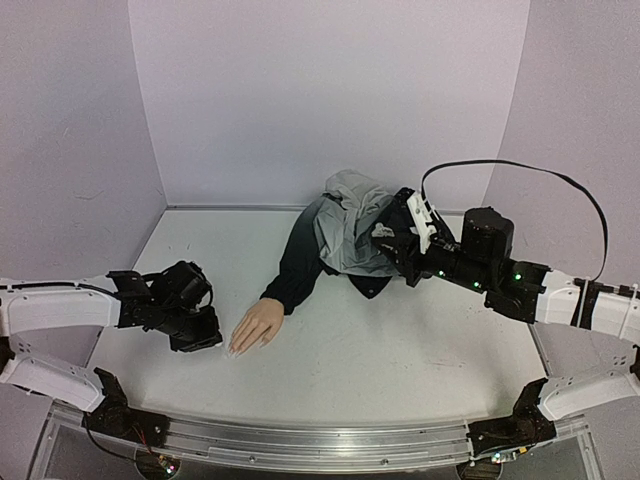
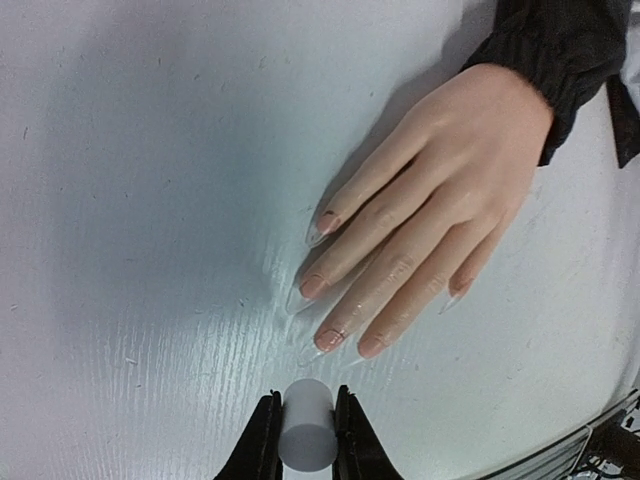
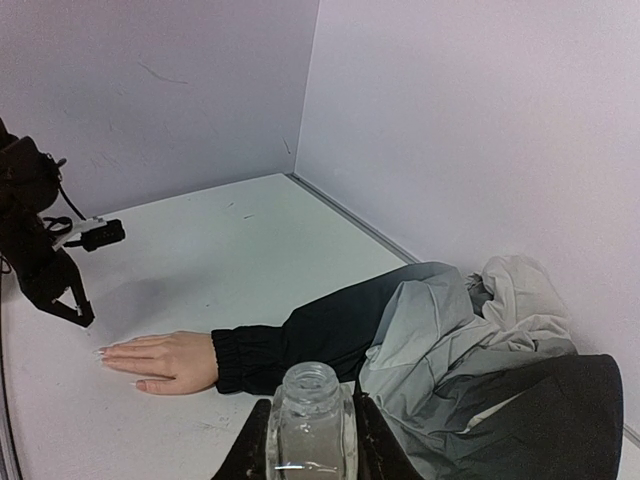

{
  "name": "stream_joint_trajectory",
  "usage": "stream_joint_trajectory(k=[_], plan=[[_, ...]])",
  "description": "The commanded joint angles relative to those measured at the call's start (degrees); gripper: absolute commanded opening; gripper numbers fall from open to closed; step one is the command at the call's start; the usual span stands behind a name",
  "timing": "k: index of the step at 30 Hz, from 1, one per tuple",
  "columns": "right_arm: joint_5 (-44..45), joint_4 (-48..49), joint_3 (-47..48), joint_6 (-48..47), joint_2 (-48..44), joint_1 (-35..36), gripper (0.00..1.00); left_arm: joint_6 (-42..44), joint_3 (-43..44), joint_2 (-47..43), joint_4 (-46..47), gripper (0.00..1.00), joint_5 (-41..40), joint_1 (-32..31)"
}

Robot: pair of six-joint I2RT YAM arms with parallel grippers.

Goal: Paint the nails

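White cap (image 2: 307, 440) pinched tight in the left gripper (image 2: 307, 402), we see the nails (image 2: 330, 338) of the mannequin hand (image 2: 440, 190) mid-frame just above it, flat on the table (image 2: 150, 200); only the right wrist view shows the right gripper (image 3: 310, 428) clamping an open glass bottle (image 3: 308, 395).

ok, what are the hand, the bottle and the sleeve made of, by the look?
Hand: likely silicone or soft plastic, matte skin tone, glossy clear nails. Bottle: clear glass or hard plastic, see-through with highlights. Sleeve: dark woven fabric, ribbed gathered cuff.
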Motion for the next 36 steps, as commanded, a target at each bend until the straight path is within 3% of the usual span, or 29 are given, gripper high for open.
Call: stream_joint_trajectory(k=[1,16,26,36], plan=[[-0.24,3.85,1.02,0.78,-0.14,0.21,0.00,0.81,2.88,-6.37,-2.92,0.00,-2.84,0.07],[-0.32,3.19,2.43,2.01,-2.01,0.17,0.00,18.74,18.87,-13.56,-3.03,0.00,-3.34,0.07],[-6.28,3.34,3.89,3.16,-0.21,0.18,0.00,27.85,30.20,-9.44,1.53,0.00,13.65,-0.21],[-17.34,4.58,6.23,1.84,6.21,0.21,0.00,34.88,38.89,-1.35,3.10,0.00,21.13,-3.27]])
